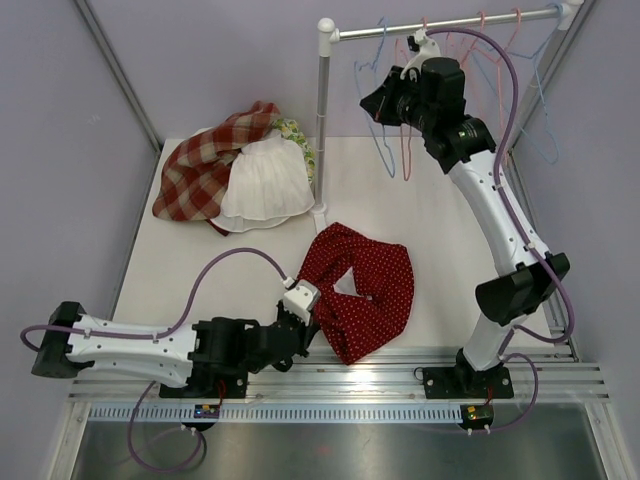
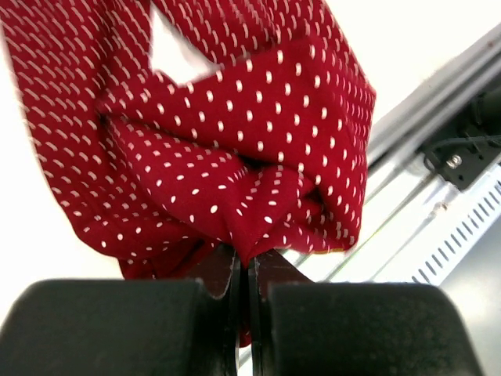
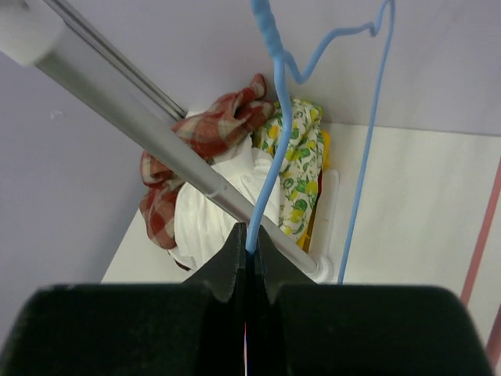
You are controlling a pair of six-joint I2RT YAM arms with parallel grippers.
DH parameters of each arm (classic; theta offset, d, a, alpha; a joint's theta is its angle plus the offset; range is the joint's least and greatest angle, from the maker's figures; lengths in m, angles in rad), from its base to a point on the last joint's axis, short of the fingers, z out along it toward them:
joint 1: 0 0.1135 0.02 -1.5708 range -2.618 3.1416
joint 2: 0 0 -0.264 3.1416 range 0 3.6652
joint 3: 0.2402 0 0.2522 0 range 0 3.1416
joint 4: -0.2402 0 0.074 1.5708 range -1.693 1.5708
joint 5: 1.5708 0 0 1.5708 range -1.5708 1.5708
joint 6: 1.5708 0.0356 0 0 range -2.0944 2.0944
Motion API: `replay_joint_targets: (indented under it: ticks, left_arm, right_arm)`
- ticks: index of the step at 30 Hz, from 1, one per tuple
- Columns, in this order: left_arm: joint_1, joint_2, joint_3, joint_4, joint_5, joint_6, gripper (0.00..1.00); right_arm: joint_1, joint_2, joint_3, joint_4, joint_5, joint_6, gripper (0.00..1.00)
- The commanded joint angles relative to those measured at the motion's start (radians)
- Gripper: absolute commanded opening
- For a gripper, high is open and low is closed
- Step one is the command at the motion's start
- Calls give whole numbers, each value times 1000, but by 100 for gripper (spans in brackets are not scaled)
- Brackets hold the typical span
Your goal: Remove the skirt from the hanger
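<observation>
Left gripper (image 2: pixel 249 268) is clamped on a fold of the red dotted skirt (image 2: pixel 235 149), lying on the desk (image 1: pixel 230 275) clear of the blue hanger (image 3: pixel 286 117) that the right gripper (image 3: pixel 249 244) pinches shut, seemingly to steady it.

The red white-dotted fabric skirt (image 1: pixel 365 285) is spread on the white bench (image 1: pixel 440 210) at the middle of the near edge, its left border pinched in the left gripper (image 2: pixel 249 270). A heap of checked and white clothes (image 1: pixel 240 175) is laid in the far left corner. Above the far edge a metal clothes rail (image 1: pixel 440 22) is set, with a blue wire hanger (image 3: pixel 266 27) hung on it.
</observation>
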Motion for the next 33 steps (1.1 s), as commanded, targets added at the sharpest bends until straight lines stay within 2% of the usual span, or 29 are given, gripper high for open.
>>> replay_joint_targets:
  ticks: [1, 3, 4, 6, 7, 8, 9, 11, 12, 13, 15, 16, 18, 19, 20, 21, 22, 23, 24, 28, 31, 33]
  left_arm:
    - [-1, -15, 185, -71, -157, 119, 0]
    - [17, 20, 316, -105, -191, 242, 0]
    - [63, 32, 363, -133, -198, 286, 0]
    - [137, 69, 491, -141, -147, 424, 0]
    - [227, 82, 529, -132, -120, 472, 0]
    - [282, 94, 573, -122, -88, 515, 0]
    - [401, 129, 660, -116, -26, 594, 0]
    - [532, 170, 763, -101, 42, 664, 0]
    - [669, 206, 820, -101, 121, 725, 0]
    - [733, 286, 978, -111, 156, 748, 0]
    - [856, 411, 1186, -148, 232, 781, 0]
    - [960, 562, 1410, -204, 251, 787, 0]
    - [1083, 727, 1703, -309, 262, 796, 0]
    - [1115, 829, 1841, -337, 268, 796, 0]
    - [1144, 958, 2047, -345, 277, 801, 0]
    - [1172, 950, 1993, -281, 300, 778, 0]
    - [1224, 941, 1926, -142, 308, 758, 0]
    - [1244, 944, 1864, -97, 306, 740, 0]
    - [1275, 962, 1870, -69, 297, 715, 0]
    - [1310, 1083, 1936, -85, 308, 678, 0]
    - [1313, 1103, 1772, -30, 314, 643, 1]
    - [1323, 1134, 1720, -41, 319, 612, 5]
  right_arm:
    - [0, -101, -82, 82, 36, 3, 0]
    - [0, -150, -141, 84, 49, 3, 0]
    - [0, -164, -152, 76, 61, -3, 0]
    - [0, -197, -165, 53, 67, -11, 19]
    - [0, -208, -167, 45, 76, -14, 35]
    - [0, -233, -176, 38, 81, -17, 76]
    - [0, -260, -191, 22, 93, -20, 93]
    - [0, -295, -219, 13, 106, -25, 96]
    - [0, -314, -237, 16, 115, -25, 97]
    - [1, -335, -259, 21, 116, -25, 97]
    - [0, -401, -338, 31, 118, -14, 98]
    - [0, -423, -369, 36, 121, -5, 98]
    - [0, -484, -457, 45, 113, 10, 98]
    - [0, -504, -486, 48, 104, 13, 98]
    - [0, -541, -539, 48, 99, 19, 98]
    - [0, -558, -564, 45, 98, 30, 98]
    - [0, -573, -587, 45, 90, 33, 98]
    - [0, -602, -628, 44, 84, 36, 98]
    - [0, -615, -648, 38, 69, 42, 98]
    - [0, -650, -707, 15, 59, 33, 98]
    - [1, -665, -733, 24, 61, 24, 98]
    - [0, -667, -736, 34, 47, 32, 98]
